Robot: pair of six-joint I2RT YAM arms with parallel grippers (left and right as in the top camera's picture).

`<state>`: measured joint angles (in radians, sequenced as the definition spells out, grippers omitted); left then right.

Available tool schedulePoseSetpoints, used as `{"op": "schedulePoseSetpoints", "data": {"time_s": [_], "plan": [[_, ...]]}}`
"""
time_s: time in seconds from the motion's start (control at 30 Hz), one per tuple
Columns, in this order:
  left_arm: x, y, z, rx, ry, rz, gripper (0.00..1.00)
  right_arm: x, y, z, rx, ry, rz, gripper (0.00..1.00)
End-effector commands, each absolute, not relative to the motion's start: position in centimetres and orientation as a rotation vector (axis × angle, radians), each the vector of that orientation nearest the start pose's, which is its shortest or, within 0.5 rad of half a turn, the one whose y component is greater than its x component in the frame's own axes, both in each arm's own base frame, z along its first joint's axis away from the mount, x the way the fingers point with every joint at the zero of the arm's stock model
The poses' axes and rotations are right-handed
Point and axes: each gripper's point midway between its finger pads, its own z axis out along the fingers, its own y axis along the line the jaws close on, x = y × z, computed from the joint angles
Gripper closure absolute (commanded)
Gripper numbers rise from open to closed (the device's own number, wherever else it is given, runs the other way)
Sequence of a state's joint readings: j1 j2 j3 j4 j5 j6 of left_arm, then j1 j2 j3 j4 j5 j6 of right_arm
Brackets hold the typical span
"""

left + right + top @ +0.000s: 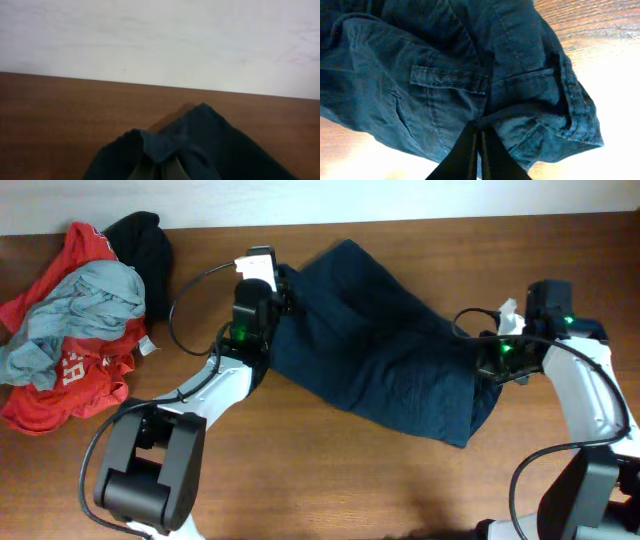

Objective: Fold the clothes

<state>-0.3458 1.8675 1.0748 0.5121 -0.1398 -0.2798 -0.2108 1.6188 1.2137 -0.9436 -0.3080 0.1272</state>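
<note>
The clothes (380,360), a dark navy garment, lie stretched diagonally across the wooden table. My left gripper (285,298) is at the garment's upper left edge, shut on a bunched bit of its cloth. In the left wrist view the clothes (225,150) drape over the left gripper (161,169), hiding most of it. My right gripper (482,362) is at the garment's right end. In the right wrist view the right gripper (480,131) is shut on the clothes (420,75) near a belt loop and a seamed hem.
A pile of other garments sits at the table's far left: red with white lettering (60,380), light grey (80,305) and black (145,245). The table's back edge meets a white wall (160,40). Bare wood (350,480) lies in front of the garment.
</note>
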Motion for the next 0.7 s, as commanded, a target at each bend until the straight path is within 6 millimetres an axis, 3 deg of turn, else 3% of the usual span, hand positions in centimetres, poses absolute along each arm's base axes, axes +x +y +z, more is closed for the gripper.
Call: {"op": "schedulePoseSetpoints", "data": {"time_s": [0.0, 0.07, 0.17, 0.43, 0.67], "plan": [[52.1, -16.1, 18.9, -0.042, 1.820, -0.305, 0.99, 33.7, -1.8, 10.1, 0.386, 2.865, 0.383, 0.95], [52.1, -16.1, 18.6, -0.041, 1.832, -0.301, 0.99, 33.8, -1.7, 10.1, 0.384, 2.860, 0.387, 0.83], [52.0, -16.1, 18.4, -0.040, 1.843, -0.298, 0.99, 33.8, -1.7, 10.1, 0.385, 2.861, 0.387, 0.74], [52.0, -16.1, 18.4, -0.040, 1.841, -0.298, 0.99, 34.5, -1.9, 9.5, 0.372, 2.851, 0.384, 0.70], [52.0, -16.1, 18.3, -0.040, 1.847, -0.297, 0.99, 37.3, -3.0, 6.0, 0.284, 2.823, 0.317, 0.63]]}}
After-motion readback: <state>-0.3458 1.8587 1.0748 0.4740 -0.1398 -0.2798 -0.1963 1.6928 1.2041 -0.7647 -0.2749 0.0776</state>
